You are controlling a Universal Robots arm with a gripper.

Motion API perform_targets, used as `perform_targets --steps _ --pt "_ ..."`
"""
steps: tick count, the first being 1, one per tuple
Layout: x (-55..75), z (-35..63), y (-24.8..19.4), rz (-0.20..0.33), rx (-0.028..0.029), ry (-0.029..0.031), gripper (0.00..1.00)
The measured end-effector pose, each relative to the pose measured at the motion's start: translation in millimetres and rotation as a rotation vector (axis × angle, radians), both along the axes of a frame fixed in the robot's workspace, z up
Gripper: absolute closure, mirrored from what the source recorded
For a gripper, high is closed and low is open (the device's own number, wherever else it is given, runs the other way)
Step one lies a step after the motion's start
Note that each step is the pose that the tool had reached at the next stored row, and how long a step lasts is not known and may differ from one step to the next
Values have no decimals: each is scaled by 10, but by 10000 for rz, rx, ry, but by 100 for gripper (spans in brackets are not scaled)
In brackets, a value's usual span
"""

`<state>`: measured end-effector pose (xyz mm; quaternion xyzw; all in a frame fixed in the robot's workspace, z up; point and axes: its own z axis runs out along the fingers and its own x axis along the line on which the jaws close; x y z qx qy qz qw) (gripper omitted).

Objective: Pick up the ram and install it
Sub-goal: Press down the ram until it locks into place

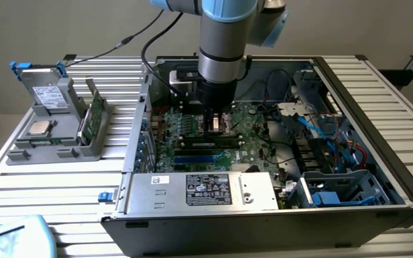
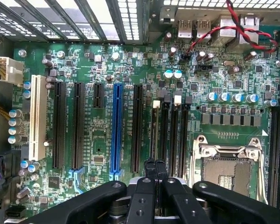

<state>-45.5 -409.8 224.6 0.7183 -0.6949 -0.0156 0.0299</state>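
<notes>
A: Start with the exterior view. Where is the gripper (image 1: 216,119)?

B: Down inside the open computer case (image 1: 378,156), low over the motherboard (image 1: 191,141), near the memory slots. On the bench (image 1: 56,188), well apart at the exterior view's left, stands a grey holder (image 1: 59,142) with a broader green card upright in it; I take the ram to be the labelled stick already standing in a memory slot under the gripper.

A: So nothing is carried?

B: Nothing I can see.

A: And the wrist view?

B: The jaws are pressed together, pinching nothing, their tips (image 2: 154,169) just over a dark slot (image 2: 155,133) beside the bare CPU socket (image 2: 229,170).

A: What could go wrong?

B: I'd judge that, this low, a sideways drift could scrape the capacitors (image 2: 173,73) or slot latches. Pressing down with no stick between the jaws could stress the board. The red wires (image 2: 210,32) nearby could snag the arm.
</notes>
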Motion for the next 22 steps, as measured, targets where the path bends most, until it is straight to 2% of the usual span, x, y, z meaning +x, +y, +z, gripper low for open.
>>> perform_targets --steps 2,4,6,16,22 --pt "0 -1 0 0 1 -1 89" --pt "2 23 4 0 31 -18 89" --pt "1 68 2 1 9 -4 89" --pt "75 80 0 1 20 4 89" --pt "89 129 0 0 19 14 89"
